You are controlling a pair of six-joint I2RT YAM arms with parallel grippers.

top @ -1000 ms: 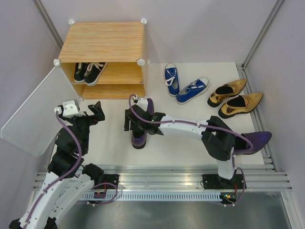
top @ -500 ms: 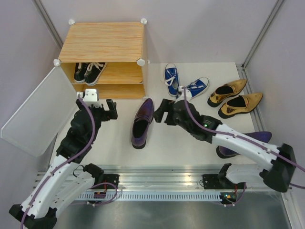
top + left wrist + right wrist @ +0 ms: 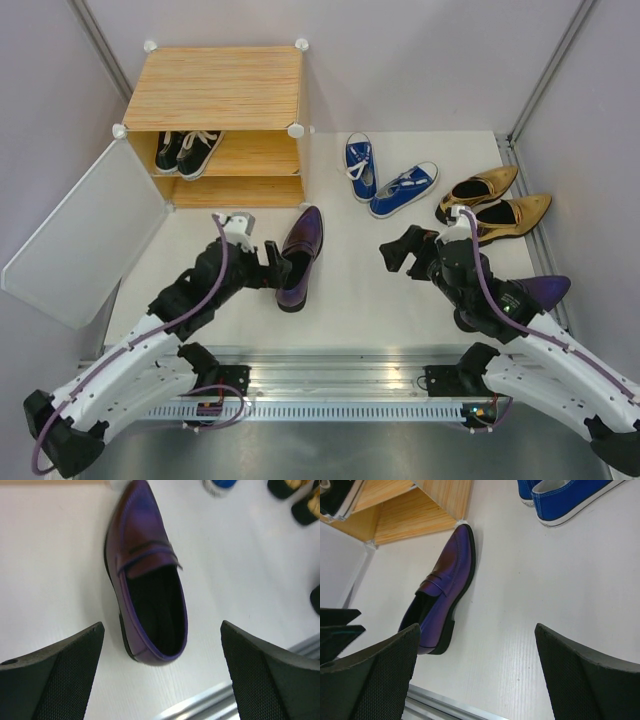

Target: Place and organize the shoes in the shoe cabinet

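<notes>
I find the purple shoe (image 3: 300,257) just in front of the cabinet (image 3: 220,90), toe toward its open side. My left claw (image 3: 268,262) hangs wide at the heel, apparently to straddle it; right claw (image 3: 402,248), equally wide and empty, stands farther off.

Sneakers (image 3: 187,150) in cabinet (image 3: 215,90), single shoe (image 3: 300,256) before it, loose sneakers (image 3: 388,180) right

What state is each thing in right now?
Cabinet door: swung open
Black sneakers: in upper compartment
Blue sneakers: on table, unshelved
Gold shoes: on table, unshelved
Purple shoe: upright on table, unheld
Other purple shoe: partly hidden behind right arm
Left fingers: open, empty
Right fingers: open, empty
</notes>
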